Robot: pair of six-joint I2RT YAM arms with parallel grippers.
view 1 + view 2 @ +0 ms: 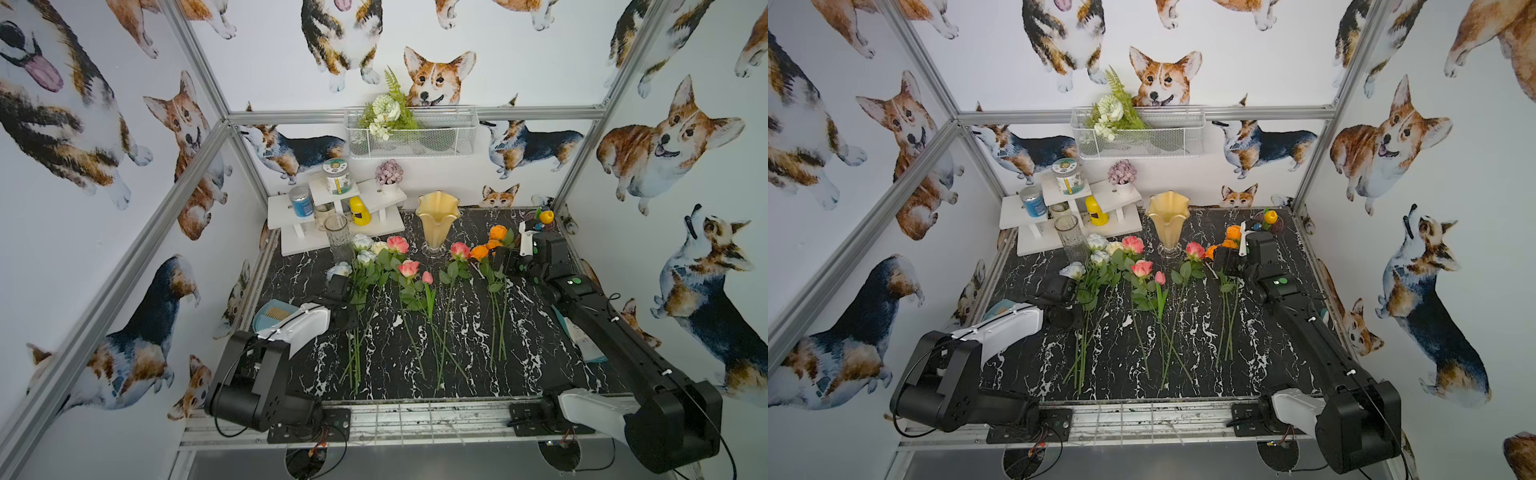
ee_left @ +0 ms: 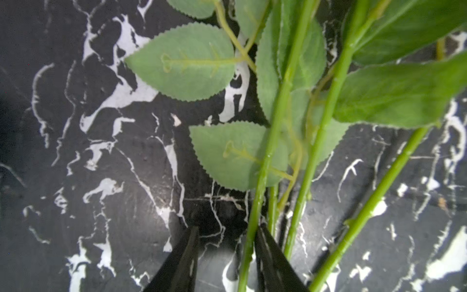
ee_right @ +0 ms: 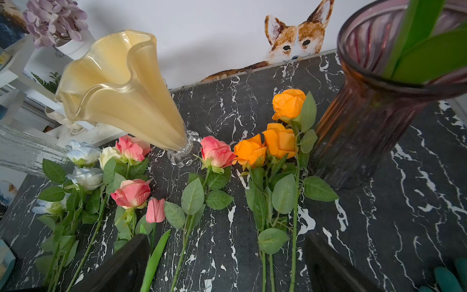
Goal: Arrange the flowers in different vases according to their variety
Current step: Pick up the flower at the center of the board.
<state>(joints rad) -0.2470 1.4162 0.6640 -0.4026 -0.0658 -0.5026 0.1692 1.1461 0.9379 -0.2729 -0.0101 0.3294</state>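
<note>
Left gripper (image 2: 227, 227) part-open astride one green stem (image 2: 269, 156), right gripper (image 3: 225, 240) gaping; purple vase (image 3: 366, 131) rim cut off

- White roses (image 1: 365, 248) at left, pink roses (image 1: 409, 268) with a pink tulip bud (image 1: 427, 277) in the middle, orange roses (image 1: 487, 246) at right: lying flat, blooms rearward.
- Clear glass vase (image 1: 338, 239): upright, just beside the white blooms.
- Cream wavy-rimmed vase (image 1: 437, 220): upright behind the pink ones.
- Purple ribbed vase (image 3: 366, 126): upright, holding a yellow-orange tulip (image 1: 547, 216).

Front-right bench (image 1: 536, 365) area is bare but for a flat teal-edged item; flowers (image 1: 409, 268) span the middle; vases (image 1: 436, 224) stand toward the rear edge.
</note>
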